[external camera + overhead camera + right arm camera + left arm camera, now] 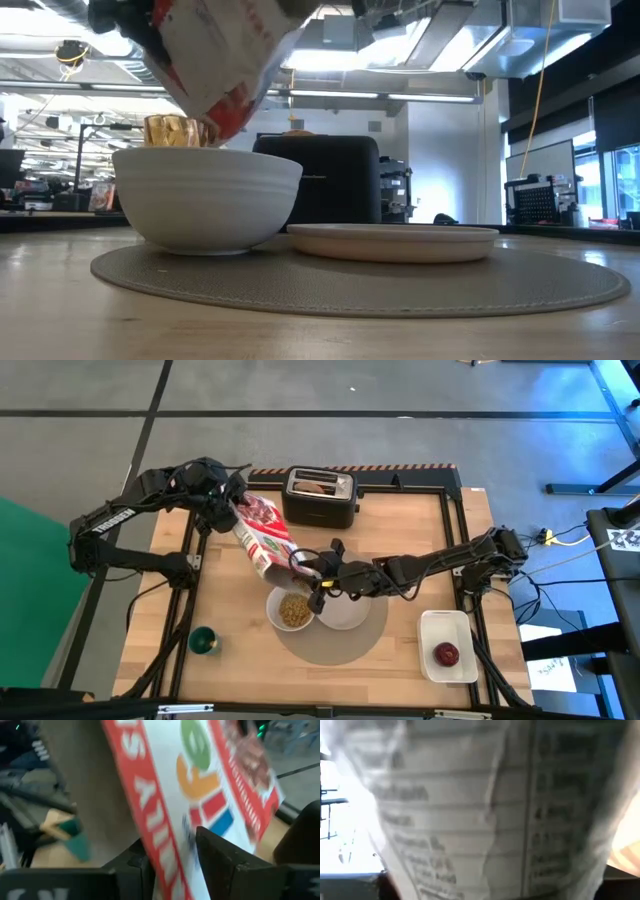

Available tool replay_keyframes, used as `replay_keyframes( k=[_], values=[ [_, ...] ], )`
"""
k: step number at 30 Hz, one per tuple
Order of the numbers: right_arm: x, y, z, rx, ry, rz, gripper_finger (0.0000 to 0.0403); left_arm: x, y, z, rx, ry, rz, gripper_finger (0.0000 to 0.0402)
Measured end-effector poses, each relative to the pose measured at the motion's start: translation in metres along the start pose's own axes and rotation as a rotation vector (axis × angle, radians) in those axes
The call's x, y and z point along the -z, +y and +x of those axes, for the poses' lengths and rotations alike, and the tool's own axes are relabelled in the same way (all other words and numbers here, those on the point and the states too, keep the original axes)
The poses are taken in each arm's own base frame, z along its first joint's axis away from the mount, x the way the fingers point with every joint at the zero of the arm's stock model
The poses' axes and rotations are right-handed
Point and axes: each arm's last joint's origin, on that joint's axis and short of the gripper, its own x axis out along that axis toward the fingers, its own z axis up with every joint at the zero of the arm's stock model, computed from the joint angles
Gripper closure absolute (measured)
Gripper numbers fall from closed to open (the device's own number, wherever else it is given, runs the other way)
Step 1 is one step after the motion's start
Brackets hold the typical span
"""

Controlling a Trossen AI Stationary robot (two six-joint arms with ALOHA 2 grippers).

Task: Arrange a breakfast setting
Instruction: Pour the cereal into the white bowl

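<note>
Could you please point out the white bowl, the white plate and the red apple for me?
white bowl [207, 205]: low view, on its ribbed outer wall.
white plate [392, 243]: low view, on its outer rim.
red apple [446, 653]: high view, on its top, in the white tray.

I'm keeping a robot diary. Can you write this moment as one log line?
left claw: holds tilted red-and-white cereal bag | right claw: at bag mouth | white bowl: cereal inside
</note>
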Motion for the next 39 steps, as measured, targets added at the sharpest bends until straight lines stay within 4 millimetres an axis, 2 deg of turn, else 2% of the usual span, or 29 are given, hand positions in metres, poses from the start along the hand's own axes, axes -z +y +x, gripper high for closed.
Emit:
replay_keyframes(
  k=[6,10,17,23,32,39],
  values=[
    [-0.032,0.003,-0.007,0.045,-0.085,-0.005,0.0253,0.005,0.003,0.000,-0.019,-0.033,-0.070,0.0150],
    [-0.063,-0.001,-0.019,0.147,-0.107,0.022,0.0242,0.009,0.005,-0.001,-0.038,-0.054,-0.112,0.0150],
    [-0.112,-0.017,-0.042,0.173,-0.074,0.051,0.0229,0.015,0.008,-0.002,-0.044,-0.099,-0.180,0.0150],
    [-0.150,-0.033,-0.073,0.202,-0.066,0.062,0.0220,0.018,0.010,-0.003,-0.050,-0.179,-0.239,0.0150],
    [-0.180,-0.078,-0.125,0.261,0.053,0.069,0.0219,0.020,0.022,-0.006,-0.136,-0.322,-0.352,0.0150],
    [-0.187,-0.111,-0.157,0.283,0.076,0.097,0.0219,0.027,0.029,-0.008,-0.194,-0.354,-0.426,0.0150]
  ],
)
